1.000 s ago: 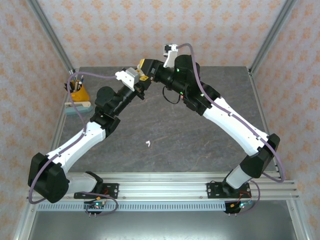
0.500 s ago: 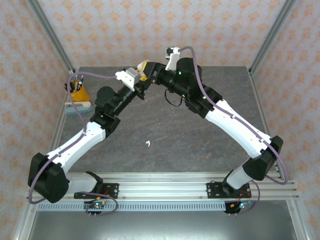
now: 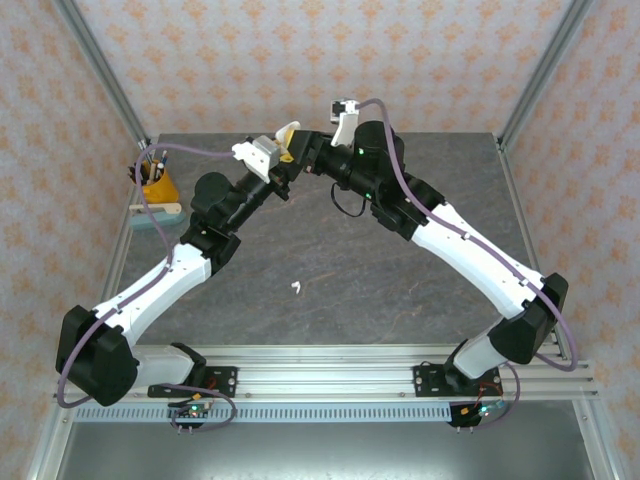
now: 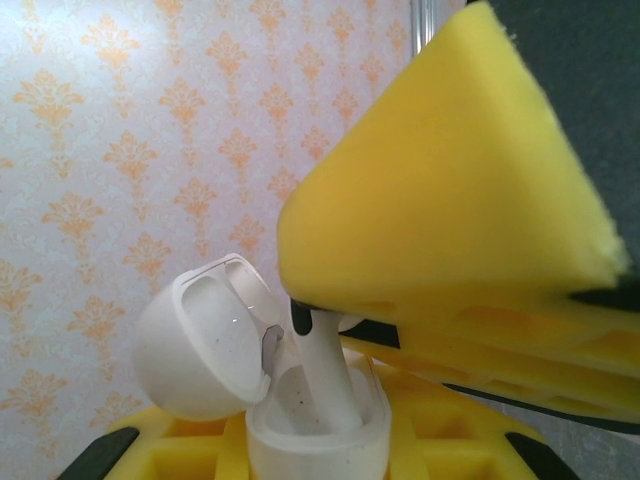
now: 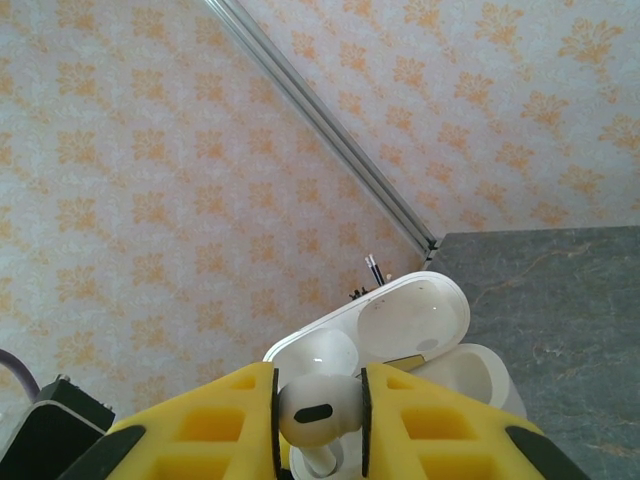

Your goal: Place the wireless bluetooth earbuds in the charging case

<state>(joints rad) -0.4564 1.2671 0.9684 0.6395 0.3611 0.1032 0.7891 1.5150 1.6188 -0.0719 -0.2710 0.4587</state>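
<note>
I see both arms meeting high over the far middle of the table (image 3: 350, 300), wrists nose to nose.

My left gripper (image 4: 320, 462) is clenched on the case (image 4: 300, 450). The white base sits between its yellow fingers, opening upward. The lid (image 4: 205, 335) is flipped back to the left on its hinge, its hollow inside facing the camera.

My right gripper (image 5: 318, 440) is grasping an earbud (image 5: 315, 408). The white bulb is pinched between the two yellow pads, with its dark oval vent facing the lens. In the left wrist view that earbud's stem stands nearly upright, leaning slightly left, with its lower end down inside the open base. The head is above the rim, tucked under the right gripper's big yellow finger (image 4: 450, 210). I cannot tell whether the stem has reached the bottom of its well.

From the right wrist camera the open case lies just behind the gripped earbud, lid up against the patterned wall.

A loose earbud (image 3: 295, 287), also white, lies alone on the grey table, well nearer to the bases than the grippers, between the two arms.

At the left edge stands an orange cup (image 3: 158, 187) with pens in it.
</note>
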